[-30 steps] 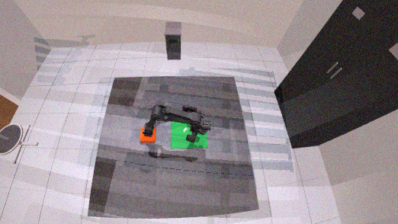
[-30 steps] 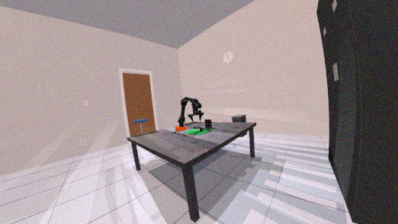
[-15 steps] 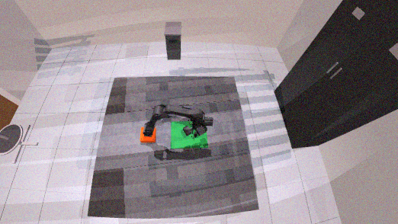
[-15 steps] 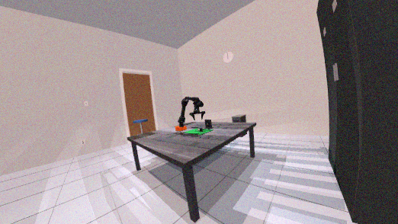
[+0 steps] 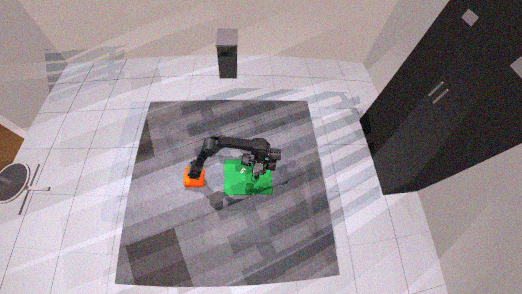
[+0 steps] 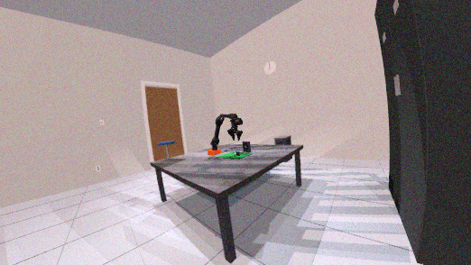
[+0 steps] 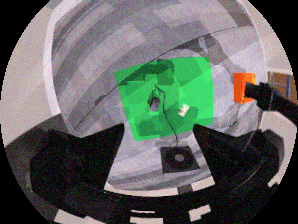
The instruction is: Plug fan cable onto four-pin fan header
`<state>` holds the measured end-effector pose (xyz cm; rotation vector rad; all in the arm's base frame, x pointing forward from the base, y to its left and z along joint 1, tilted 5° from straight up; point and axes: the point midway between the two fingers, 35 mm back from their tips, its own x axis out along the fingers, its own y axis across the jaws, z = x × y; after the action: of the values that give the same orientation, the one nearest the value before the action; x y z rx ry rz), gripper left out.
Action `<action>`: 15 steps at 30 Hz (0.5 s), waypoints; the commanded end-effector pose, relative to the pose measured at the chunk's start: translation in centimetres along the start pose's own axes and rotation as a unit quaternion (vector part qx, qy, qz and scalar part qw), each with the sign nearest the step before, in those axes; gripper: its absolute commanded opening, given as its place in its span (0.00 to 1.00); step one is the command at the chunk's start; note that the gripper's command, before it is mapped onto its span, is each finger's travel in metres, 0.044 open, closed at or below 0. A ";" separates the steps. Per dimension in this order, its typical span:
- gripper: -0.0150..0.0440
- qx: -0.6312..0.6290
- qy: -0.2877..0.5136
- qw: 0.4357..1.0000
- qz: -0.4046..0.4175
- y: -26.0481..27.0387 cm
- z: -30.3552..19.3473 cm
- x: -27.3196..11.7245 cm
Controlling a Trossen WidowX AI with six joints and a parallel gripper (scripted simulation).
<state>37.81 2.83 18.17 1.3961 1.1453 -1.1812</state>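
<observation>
The green board (image 5: 234,187) (image 7: 198,75) lies flat on the table. The black fan (image 6: 246,146) (image 7: 179,158) stands beside it; the arm hides it in the top view. Its thin dark cable (image 7: 173,128) runs onto the board and bends near a small dark block (image 7: 155,104). A small white part (image 5: 243,170) (image 7: 184,110) is also on the board. The plug and the four-pin header are too small to tell apart, so I cannot tell whether they are joined. My gripper (image 6: 236,138) (image 7: 160,127) is open and empty, high above the board, touching nothing.
The orange arm base (image 5: 194,178) (image 6: 214,152) (image 7: 243,88) sits beside the board on the grey table (image 5: 165,215) (image 6: 198,173). A tall black cabinet (image 5: 440,110) stands on the floor beyond the table. Shadows of the arm fall across the board.
</observation>
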 end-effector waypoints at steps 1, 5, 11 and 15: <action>1.00 0.178 -0.007 0.984 0.000 0.4 -1.0 -0.4; 1.00 0.178 -0.007 0.984 0.000 0.4 -1.0 -0.4; 1.00 0.178 -0.007 0.984 0.000 0.4 -1.0 -0.4; 1.00 0.178 -0.007 0.984 0.000 0.6 -1.1 0.9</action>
<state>38.30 3.82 18.51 1.6456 0.9626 -1.4328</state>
